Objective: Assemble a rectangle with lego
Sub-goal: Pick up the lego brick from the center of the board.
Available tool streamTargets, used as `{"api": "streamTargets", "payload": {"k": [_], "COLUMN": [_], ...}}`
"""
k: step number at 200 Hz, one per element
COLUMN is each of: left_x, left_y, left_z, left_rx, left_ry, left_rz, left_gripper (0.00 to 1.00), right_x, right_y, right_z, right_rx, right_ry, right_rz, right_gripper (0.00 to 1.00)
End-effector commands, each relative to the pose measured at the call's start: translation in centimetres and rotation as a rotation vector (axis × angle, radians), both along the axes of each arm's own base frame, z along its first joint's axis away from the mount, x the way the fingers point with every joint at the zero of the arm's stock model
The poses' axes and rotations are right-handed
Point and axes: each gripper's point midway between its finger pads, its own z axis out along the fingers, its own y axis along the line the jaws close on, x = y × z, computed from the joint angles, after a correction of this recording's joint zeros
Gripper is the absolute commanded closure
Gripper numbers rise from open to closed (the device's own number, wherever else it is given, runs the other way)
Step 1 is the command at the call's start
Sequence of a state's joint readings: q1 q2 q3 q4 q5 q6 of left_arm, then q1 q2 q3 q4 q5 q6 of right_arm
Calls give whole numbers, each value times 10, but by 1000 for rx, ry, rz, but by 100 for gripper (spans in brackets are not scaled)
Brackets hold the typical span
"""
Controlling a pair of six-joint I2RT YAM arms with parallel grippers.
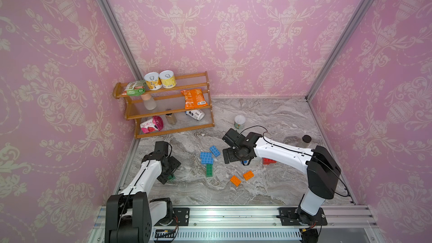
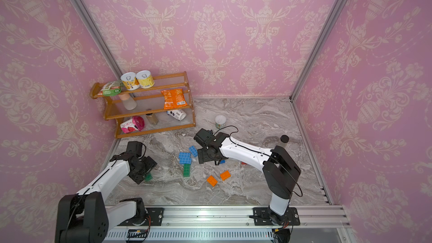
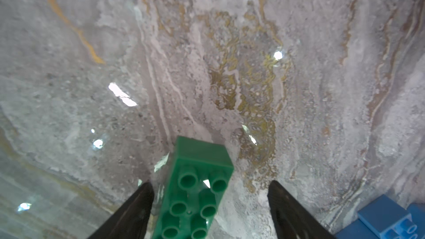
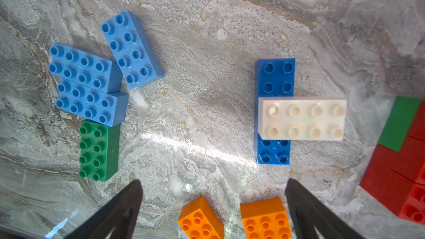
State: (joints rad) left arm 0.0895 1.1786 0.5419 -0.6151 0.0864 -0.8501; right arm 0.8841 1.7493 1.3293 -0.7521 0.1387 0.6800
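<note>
The step in hand is judged to be the pick-up of the loose green brick [image 3: 195, 191], which is found lying studs-up on the worktop [image 1: 257, 183] at the robot's left. It is well apart from the cluster of three light blue bricks [image 4: 92, 74] and a second green brick [image 4: 99, 150] near the middle. The step is best done if the grasp is first centred, since the brick is seen nearer one finger than the other. The long sides should then be pinched squarely and the brick raised straight before it is carried toward the cluster. The left fingers [image 3: 138, 208] are set apart astride this brick, with no firm contact shown, so nothing is held yet. The right fingers [image 4: 119, 210] are spread wide and empty, hung over the worktop near two orange bricks [image 4: 200, 219].
</note>
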Motion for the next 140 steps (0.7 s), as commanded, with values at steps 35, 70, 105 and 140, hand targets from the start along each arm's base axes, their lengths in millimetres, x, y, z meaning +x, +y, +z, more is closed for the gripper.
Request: {"api": "streamTargets", "payload": {"k": [35, 70, 105, 140], "left_x": [4, 9, 15, 22], "left_y": [-30, -38, -44, -47], "left_z": [-13, -19, -23, -19], "left_rx": [-63, -32, 28, 69], "left_ry": [17, 41, 90, 97], "left_rz": [-103, -157, -223, -279], "left_gripper": [42, 63, 76, 87], "right_x": [11, 13, 13, 14], "right_y": [-3, -5, -10, -20], "right_z": [19, 18, 18, 26], "right_rx": [3, 0, 1, -1], "right_ry": [-57, -56, -57, -79], "right_rz": [-3, -10, -26, -50], "right_gripper": [0, 0, 0, 0]}}
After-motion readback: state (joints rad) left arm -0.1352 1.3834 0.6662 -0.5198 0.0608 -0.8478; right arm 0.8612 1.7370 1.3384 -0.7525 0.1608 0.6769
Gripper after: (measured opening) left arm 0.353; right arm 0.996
